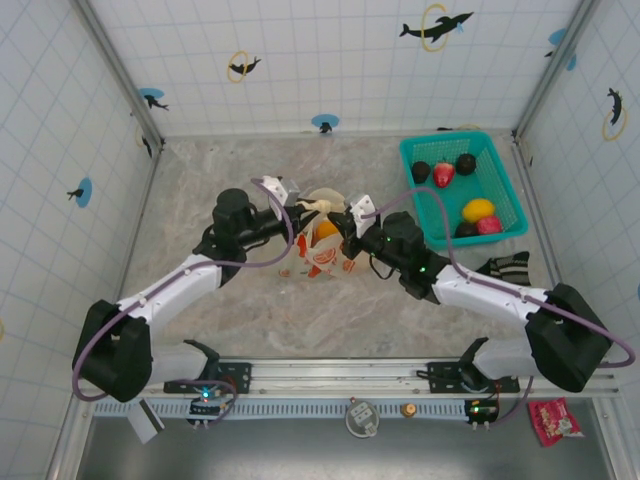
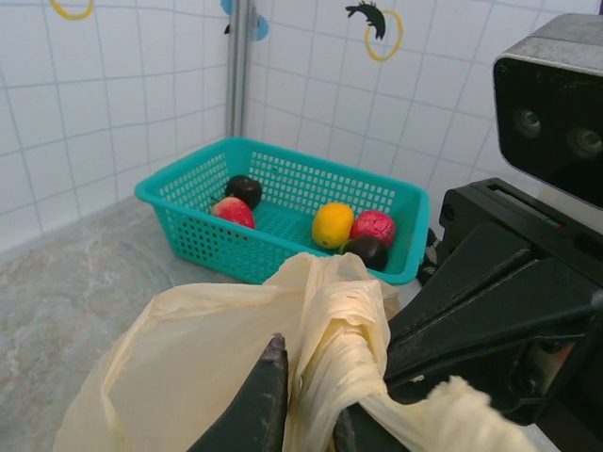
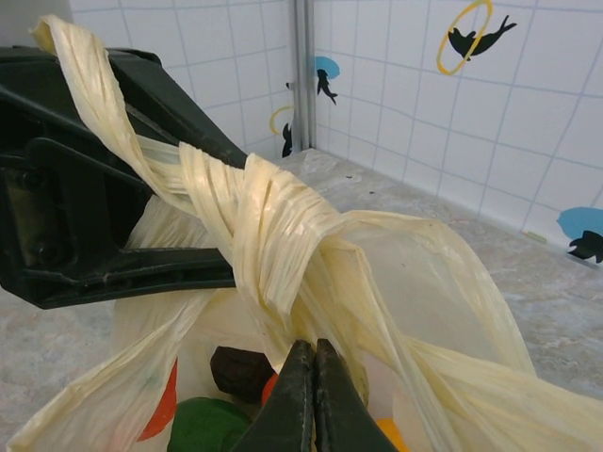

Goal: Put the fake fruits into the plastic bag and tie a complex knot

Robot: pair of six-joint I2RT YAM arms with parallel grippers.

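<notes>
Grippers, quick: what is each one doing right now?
Left gripper: slightly open around a twisted handle of the plastic bag.
Right gripper: closed at the knot; grip on plastic cannot be told.

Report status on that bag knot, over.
Left gripper slightly open around a plastic bag handle, right gripper shut at the knot. Knot wound, fake fruits inside. Others sit in teal basket. Nothing blocking.
</notes>
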